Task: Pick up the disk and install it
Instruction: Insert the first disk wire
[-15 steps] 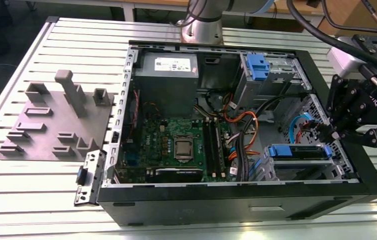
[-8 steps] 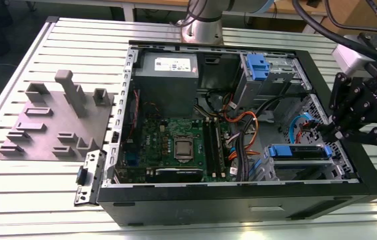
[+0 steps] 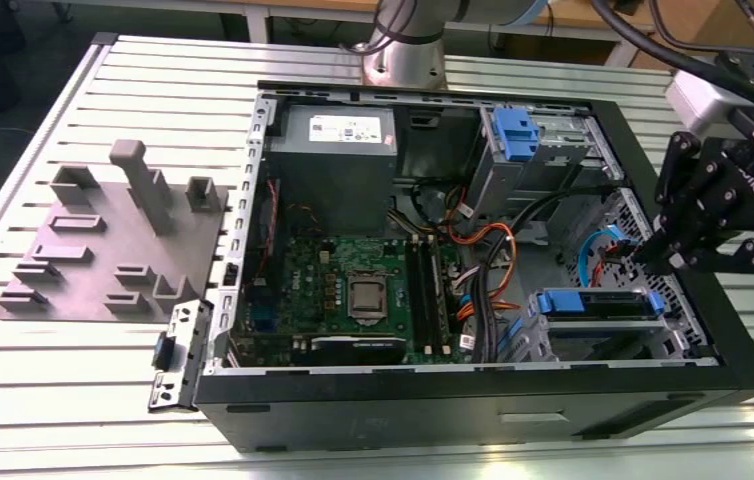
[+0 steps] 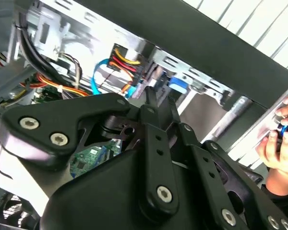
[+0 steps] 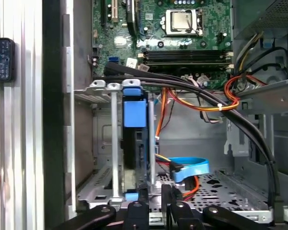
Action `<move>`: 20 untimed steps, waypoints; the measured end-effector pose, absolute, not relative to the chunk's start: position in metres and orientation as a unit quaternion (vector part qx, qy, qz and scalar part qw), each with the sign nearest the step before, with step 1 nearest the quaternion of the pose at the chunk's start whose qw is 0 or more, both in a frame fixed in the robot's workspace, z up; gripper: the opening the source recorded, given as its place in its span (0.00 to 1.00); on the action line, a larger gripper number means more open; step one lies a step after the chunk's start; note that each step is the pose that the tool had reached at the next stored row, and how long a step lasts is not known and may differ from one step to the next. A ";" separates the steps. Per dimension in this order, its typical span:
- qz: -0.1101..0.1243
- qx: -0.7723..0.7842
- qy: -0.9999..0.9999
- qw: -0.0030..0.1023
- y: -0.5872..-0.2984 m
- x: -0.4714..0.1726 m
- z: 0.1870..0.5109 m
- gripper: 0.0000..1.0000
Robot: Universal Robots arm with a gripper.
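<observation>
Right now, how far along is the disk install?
Done: the disk already sits in its bay, blue rails showing. In hand: the tool hovers at the bay's end, carrying nothing I can see. Left: I cannot tell whether the disk is fully seated.

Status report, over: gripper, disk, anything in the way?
Gripper at the drive cage. Disk in the cage, blue rail showing. Blue cable close beside; person's hand near the case.

person's hand cut off at frame edge, hand fingertips partly cropped
</observation>
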State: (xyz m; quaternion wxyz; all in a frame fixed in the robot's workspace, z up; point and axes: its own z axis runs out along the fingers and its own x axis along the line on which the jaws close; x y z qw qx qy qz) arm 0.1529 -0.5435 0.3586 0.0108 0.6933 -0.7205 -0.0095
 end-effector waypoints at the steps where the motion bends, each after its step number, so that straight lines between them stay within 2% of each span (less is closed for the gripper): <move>1: -0.010 0.693 -0.721 0.011 -0.540 0.153 0.359 0.25; 6: -0.011 0.693 -0.720 0.013 -0.526 0.154 0.359 0.25; 11: -0.014 0.693 -0.720 0.015 -0.525 0.159 0.356 0.26; 12: -0.013 0.693 -0.720 0.015 -0.525 0.160 0.355 0.33; 20: -0.014 0.694 -0.720 0.015 -0.524 0.162 0.351 0.33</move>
